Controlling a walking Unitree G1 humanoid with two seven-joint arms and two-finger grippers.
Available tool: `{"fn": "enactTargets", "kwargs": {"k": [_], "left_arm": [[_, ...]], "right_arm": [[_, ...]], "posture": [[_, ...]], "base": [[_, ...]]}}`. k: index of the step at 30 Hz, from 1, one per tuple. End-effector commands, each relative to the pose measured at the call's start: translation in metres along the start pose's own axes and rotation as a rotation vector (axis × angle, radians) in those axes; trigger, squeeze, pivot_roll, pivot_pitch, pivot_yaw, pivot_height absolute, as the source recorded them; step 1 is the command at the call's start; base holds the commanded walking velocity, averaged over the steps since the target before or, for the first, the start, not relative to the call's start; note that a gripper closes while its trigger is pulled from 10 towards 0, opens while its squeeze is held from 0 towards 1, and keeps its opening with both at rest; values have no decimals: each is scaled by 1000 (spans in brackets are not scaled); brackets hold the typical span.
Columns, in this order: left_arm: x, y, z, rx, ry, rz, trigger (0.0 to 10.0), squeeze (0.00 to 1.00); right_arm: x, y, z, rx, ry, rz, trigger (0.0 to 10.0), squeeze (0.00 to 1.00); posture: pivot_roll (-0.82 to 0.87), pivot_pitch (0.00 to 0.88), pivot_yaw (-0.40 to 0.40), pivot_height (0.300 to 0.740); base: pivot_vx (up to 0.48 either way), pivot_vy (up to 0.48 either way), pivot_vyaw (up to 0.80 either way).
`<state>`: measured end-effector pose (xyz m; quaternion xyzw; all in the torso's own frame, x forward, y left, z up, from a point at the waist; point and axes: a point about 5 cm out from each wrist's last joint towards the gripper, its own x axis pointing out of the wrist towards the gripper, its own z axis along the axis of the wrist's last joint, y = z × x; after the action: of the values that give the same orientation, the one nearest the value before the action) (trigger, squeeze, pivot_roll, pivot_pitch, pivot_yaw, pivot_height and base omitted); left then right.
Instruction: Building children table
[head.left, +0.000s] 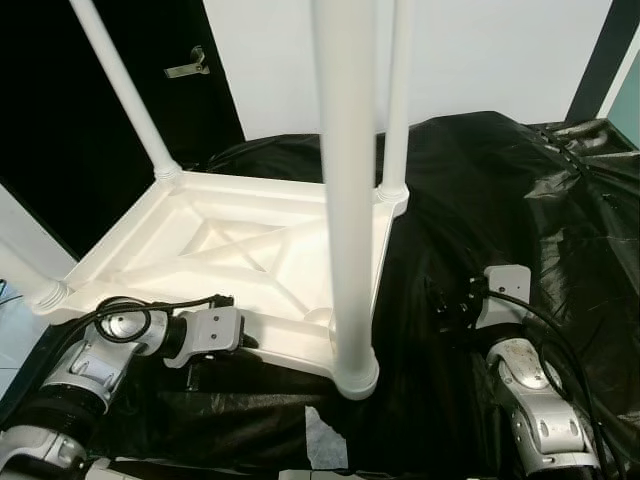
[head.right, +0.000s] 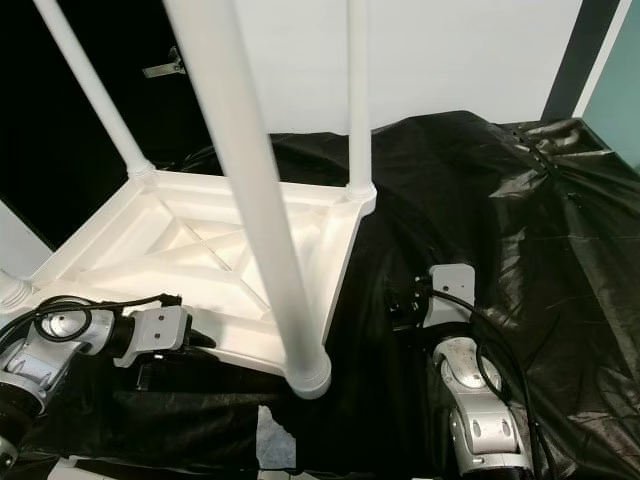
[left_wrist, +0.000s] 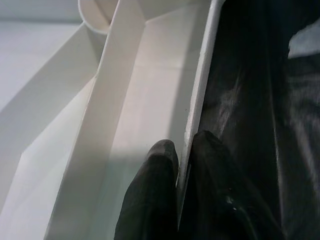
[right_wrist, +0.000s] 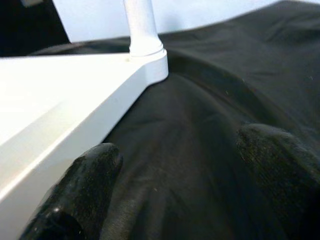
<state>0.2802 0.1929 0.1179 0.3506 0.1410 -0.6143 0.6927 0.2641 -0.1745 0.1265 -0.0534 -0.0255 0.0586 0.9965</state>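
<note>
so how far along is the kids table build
All four white legs look fitted into the corners of the upside-down white tabletop, which lies on black plastic sheeting. In hand: the left gripper is pinching the tabletop's near rim, while the right gripper is open over the sheeting beside the right edge. Left to do: probably turning the table onto its legs.

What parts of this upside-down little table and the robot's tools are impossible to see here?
- Table top: its face lies down on the black sheet, hidden.
- Leg ends: cut off by the top edge in both eye views.
- Left tool: in the eye views its fingers are hidden but for a dark tip over the table's edge.
- Right tool: in the eye views its black fingers are lost against the sheet.
</note>
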Motion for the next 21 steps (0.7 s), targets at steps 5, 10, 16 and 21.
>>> {"fn": "enactTargets", "kwargs": {"k": [5,10,16,21], "left_arm": [[-10,1,-3,-94,-41,174,0,0],[-1,-8,9,-117,-100,286,0,0],[5,-4,16,-131,-124,417,0,0],[6,-4,19,-163,-135,508,10000,0]], "right_arm": [[-6,5,5,24,-30,36,10000,0],[-20,9,6,40,-40,69,10000,0],[-31,12,10,43,-56,89,10000,0],[-44,22,10,51,-39,165,10000,0]], "posture": [[37,17,105,740],[55,22,84,740],[65,30,61,740],[67,33,54,740]], "base": [[0,0,0],[0,0,0],[0,0,0],[0,0,0]]}}
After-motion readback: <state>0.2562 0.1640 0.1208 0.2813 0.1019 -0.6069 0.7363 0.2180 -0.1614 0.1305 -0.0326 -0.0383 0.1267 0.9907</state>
